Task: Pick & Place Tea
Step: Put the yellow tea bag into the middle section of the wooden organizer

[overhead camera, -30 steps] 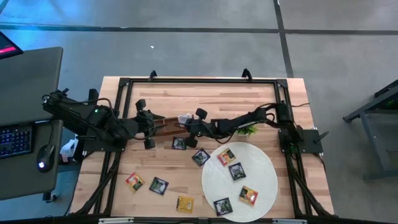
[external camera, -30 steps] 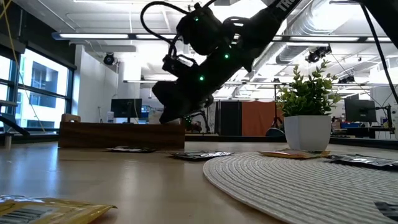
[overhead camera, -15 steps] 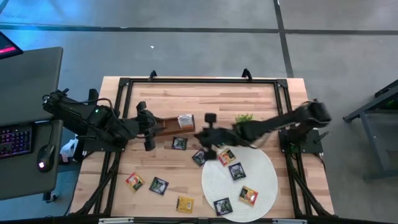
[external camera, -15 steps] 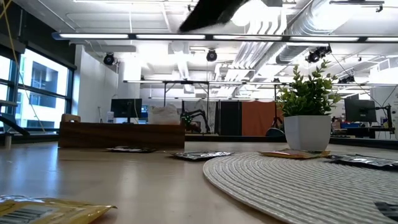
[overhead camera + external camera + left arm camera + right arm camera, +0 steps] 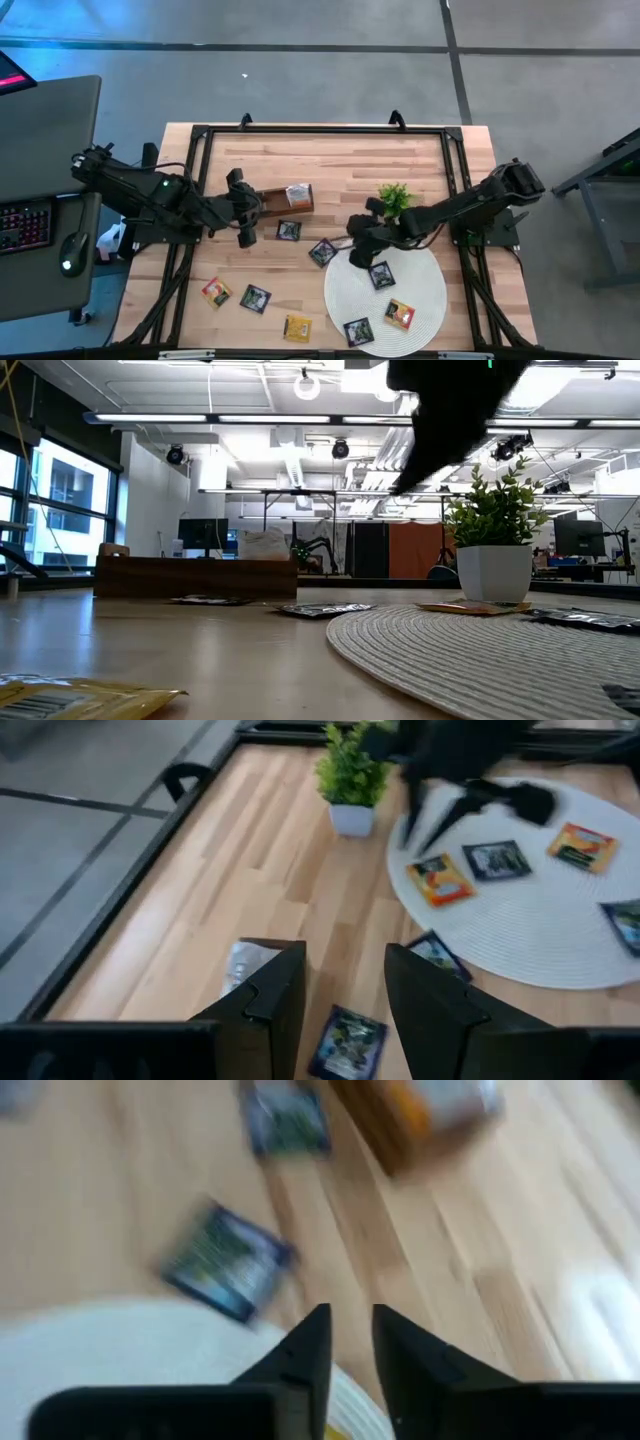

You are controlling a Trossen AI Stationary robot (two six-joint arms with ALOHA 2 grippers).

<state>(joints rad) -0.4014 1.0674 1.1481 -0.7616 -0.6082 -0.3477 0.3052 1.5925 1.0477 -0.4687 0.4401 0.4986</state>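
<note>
Several small square tea packets lie flat. On the bare wood are black ones (image 5: 288,230) (image 5: 322,252) (image 5: 255,298), a red-green one (image 5: 216,291) and a yellow one (image 5: 297,327). Others lie on the round white mat (image 5: 420,285), among them a black one (image 5: 380,275). A white packet (image 5: 298,193) sits in the brown wooden tray (image 5: 268,202). My right gripper (image 5: 362,238) hovers open over the mat's far-left edge, above a red-and-yellow packet (image 5: 440,880). My left gripper (image 5: 243,210) is open beside the tray, above a black packet (image 5: 350,1038).
A small green plant in a white pot (image 5: 393,197) stands just beyond the right gripper, at the mat's far edge. A black frame (image 5: 320,128) runs round the table. Bare wood lies between the tray and the table's far edge.
My right gripper has drawn away from the wooden tray, swinging toward the table's right and near side until it is over the mat's far-left edge. The white packet stays in the tray.
</note>
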